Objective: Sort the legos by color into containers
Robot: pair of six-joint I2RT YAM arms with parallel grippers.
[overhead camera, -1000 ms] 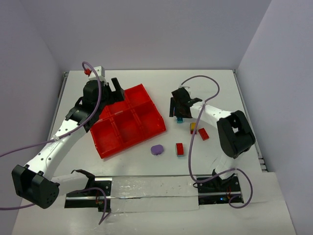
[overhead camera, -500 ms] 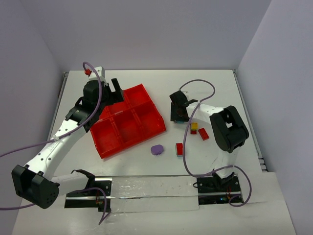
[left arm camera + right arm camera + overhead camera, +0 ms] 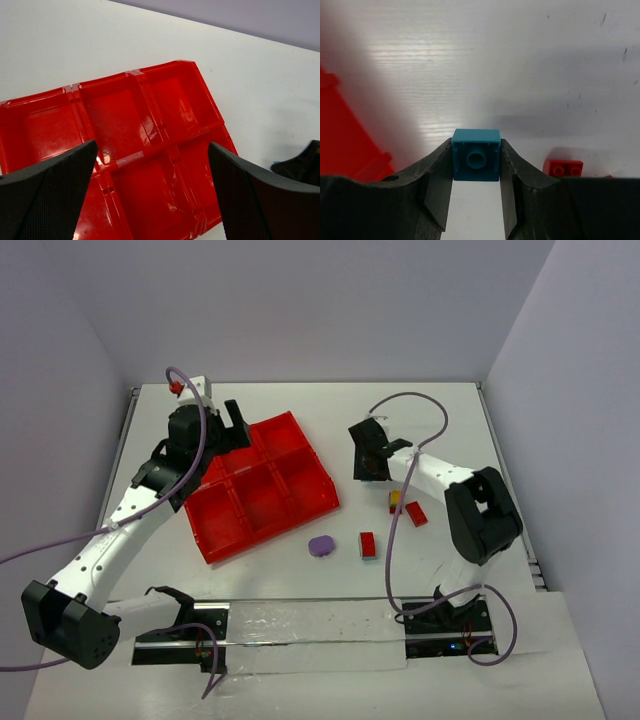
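Red glossy plastic forms the six-compartment tray [image 3: 262,485], which lies at a slant left of centre on the white table [image 3: 440,410]. No brick shows in the compartments that the left wrist view covers. Over the tray's far-left part hangs the left gripper [image 3: 152,147], jaws wide apart with nothing between them. Well to the tray's right, the right gripper [image 3: 368,462] has its jaws clamped on the teal brick [image 3: 476,161], pinched at the very fingertips on two opposite side faces. Whether the brick is clear of the table I cannot tell.

That shallow hold is the weak point. With so little pad on a small smooth brick, a quick swing toward the tray could let it twist or slip out, landing on the table or in a wrong compartment. The left arm leaning over the tray may also crowd the right one there.

Loose on the table lie a purple brick [image 3: 321,545], a red brick [image 3: 367,545], a second red brick [image 3: 416,513] and a yellow brick [image 3: 395,497]; a low sweep could scatter them.

No brand, label or writing is legible anywhere.
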